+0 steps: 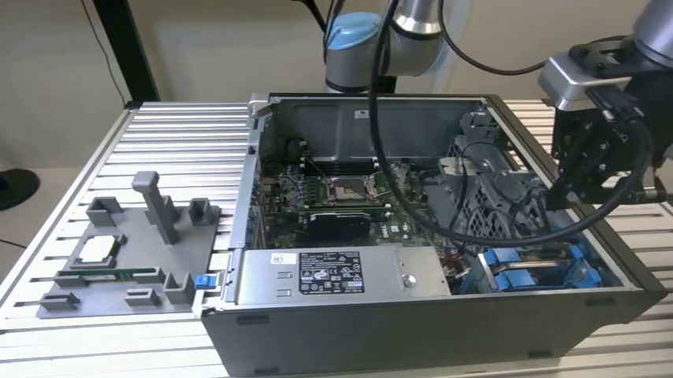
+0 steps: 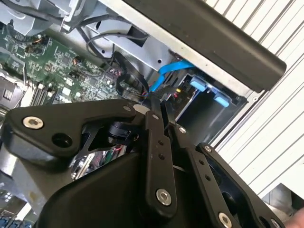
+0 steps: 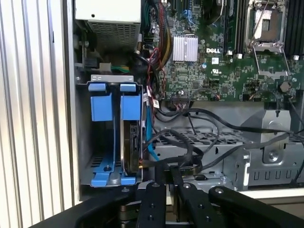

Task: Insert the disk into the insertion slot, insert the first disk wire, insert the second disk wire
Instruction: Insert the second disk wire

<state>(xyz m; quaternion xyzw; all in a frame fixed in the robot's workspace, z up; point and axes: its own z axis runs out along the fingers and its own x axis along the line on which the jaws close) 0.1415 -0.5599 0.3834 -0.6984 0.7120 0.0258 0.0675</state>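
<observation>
On the exterior view's left, the ribbed metal desk [image 1: 169,126] carries a grey fixture plate [image 1: 126,264] with upright posts, lying well apart from the work. In the middle stands the open computer case [image 1: 421,331], with its green motherboard [image 1: 336,201] at the bottom of the well and the grey labelled power-supply box [image 1: 331,276] along the near wall. Further to the exterior view's right, at the near corner of the case, is the insertion slot [image 1: 531,272], marked by its blue rails. In the first wrist view the disk [image 3: 129,142] stands on edge inside that bay [image 3: 102,137], its blue caddy tabs level with those of the neighbouring rail, so it looks already seated; its long axis runs down into the cage. Just beside the disk a thin blue cable [image 3: 149,135] and black wires [image 3: 190,147] trail across the grey perforated cage [image 3: 213,142]. At the exterior view's far right the tool [image 1: 600,169] hangs above the case rim, over the cage and beyond the slot. In both wrist views its black fingers [image 3: 164,178] appear pressed together on a small dark connector [image 3: 187,170] at the end of one black wire, though the grip itself is partly hidden. By my judgement the disk's end lies just beside and below the fingertips [image 2: 159,107], toward the near corner of the case.
</observation>
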